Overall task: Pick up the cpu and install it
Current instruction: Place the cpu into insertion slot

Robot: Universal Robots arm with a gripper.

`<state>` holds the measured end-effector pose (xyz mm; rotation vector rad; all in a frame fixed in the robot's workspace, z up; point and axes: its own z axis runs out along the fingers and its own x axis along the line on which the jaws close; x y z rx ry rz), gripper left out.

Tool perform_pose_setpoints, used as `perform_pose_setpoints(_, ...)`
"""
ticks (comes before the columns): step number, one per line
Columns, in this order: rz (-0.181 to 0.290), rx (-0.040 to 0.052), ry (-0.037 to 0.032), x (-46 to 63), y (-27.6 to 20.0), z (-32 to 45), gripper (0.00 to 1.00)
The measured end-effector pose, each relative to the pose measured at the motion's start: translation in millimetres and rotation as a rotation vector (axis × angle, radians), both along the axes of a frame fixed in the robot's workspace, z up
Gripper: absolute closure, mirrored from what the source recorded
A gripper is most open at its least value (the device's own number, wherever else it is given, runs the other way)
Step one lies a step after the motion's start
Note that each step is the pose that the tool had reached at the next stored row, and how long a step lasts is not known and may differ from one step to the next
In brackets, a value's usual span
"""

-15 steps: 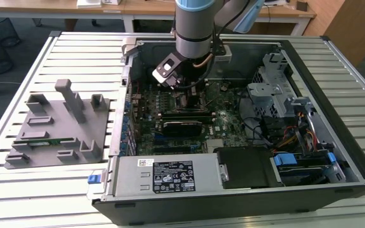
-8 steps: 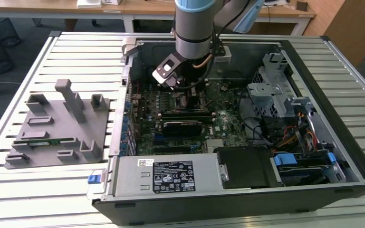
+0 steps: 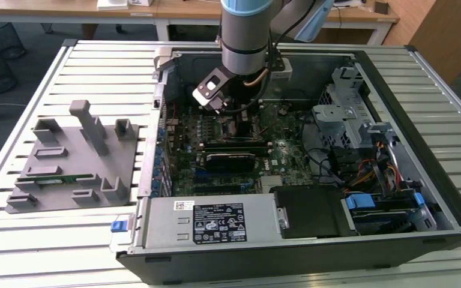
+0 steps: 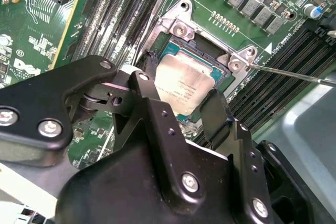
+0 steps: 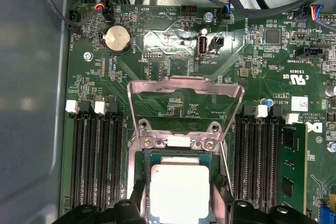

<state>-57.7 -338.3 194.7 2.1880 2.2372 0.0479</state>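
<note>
Fixture: grey holder [image 3: 70, 159] on the slatted desk [image 3: 22, 234], exterior view's left; a green memory stick [image 3: 54, 180] lies in it
Case: open computer case [image 3: 311, 255], centre to right; arm [image 3: 247, 36] reaches down inside
Socket: load plate [image 5: 186, 85] stands open; memory slots [image 5: 97, 161] flank it
Cpu: cpu [image 5: 179, 190] square, silvery-topped, at the socket [image 4: 178, 24]
Gripper: gripper [image 4: 181, 88] closed to cpu width; black fingers [image 4: 215, 108] against two opposite edges

arm [image 3: 247, 36]: upright, reaching straight down from above | claw [image 4: 178, 92]: low, pointing downward
</note>
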Motion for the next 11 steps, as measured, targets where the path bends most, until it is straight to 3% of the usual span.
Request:
perform_pose_setpoints(7, 0.000, 0.0005, -0.0001, 0.0, 0.1, 2.8, 0.40)
perform_pose_setpoints(11, 0.000, 0.0008, -0.0001, 0.0, 3.0, 2.4, 0.40)
